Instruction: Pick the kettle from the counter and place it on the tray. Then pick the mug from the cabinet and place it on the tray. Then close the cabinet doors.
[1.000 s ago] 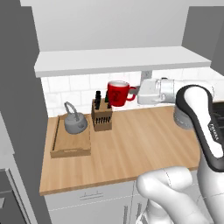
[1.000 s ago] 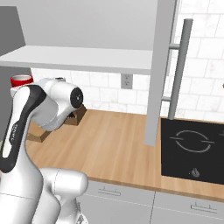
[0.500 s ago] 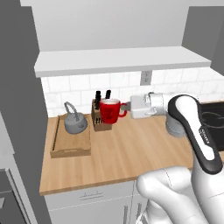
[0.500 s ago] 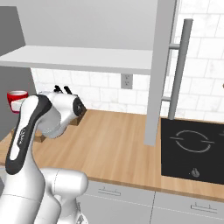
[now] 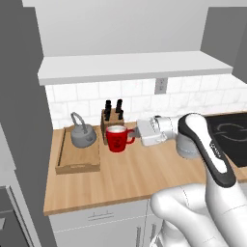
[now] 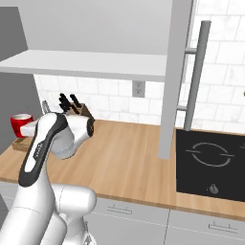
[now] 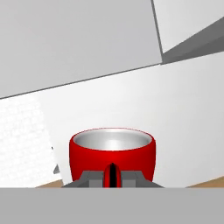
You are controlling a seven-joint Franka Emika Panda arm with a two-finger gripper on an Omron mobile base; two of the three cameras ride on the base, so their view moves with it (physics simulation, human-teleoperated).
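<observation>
The fingers are clenched on the handle of the mug, which they hold upright just beside the tray's right rim, low over the desk and in front of the knife block. The mug's handle points right, toward the white hand; its open mouth faces up, showing a white inside in the hand view.

The tray lies near the desk's left end, its long axis running front to back. The kettle stands on its rear half, squat grey metal with a thin arched wire handle; the front half is bare wood. A grey wall panel rises close along the tray's left side, so free room there is tight.

Right of the mug, the wooden top is wide and bare up to the black hob. The front edge of the desk runs above white drawer fronts. Overhead, the cabinet's flat grey floor overhangs the tiled back wall. In the right base view a tall cabinet door stands edge-on over the desk, with its silver bar handle beside it.
</observation>
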